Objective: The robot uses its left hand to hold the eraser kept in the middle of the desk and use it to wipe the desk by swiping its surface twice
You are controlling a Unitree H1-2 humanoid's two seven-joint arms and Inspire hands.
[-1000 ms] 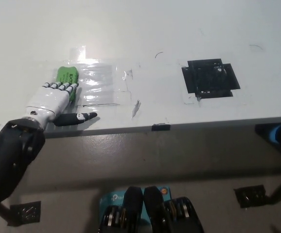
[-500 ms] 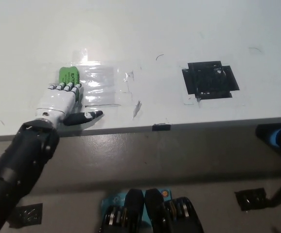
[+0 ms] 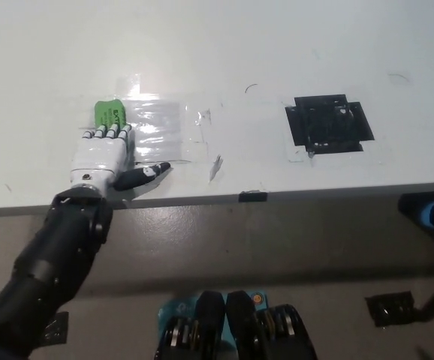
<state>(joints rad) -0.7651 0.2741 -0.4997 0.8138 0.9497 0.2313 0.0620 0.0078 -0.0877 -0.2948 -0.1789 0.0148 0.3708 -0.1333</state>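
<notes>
Beside eraser (image 3: 109, 113), seemingly clear tape (image 3: 161, 129).

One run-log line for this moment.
left hand: flat on green eraser | desk: clear tape patch, black tape square | right hand: out of view

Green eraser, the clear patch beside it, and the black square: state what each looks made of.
Green eraser: matte, perhaps foam or plastic; printed lettering shows.
Clear patch: glossy transparent tape or film; it glares and wrinkles.
Black square: overlapping black tape strips, slightly shiny.
</notes>
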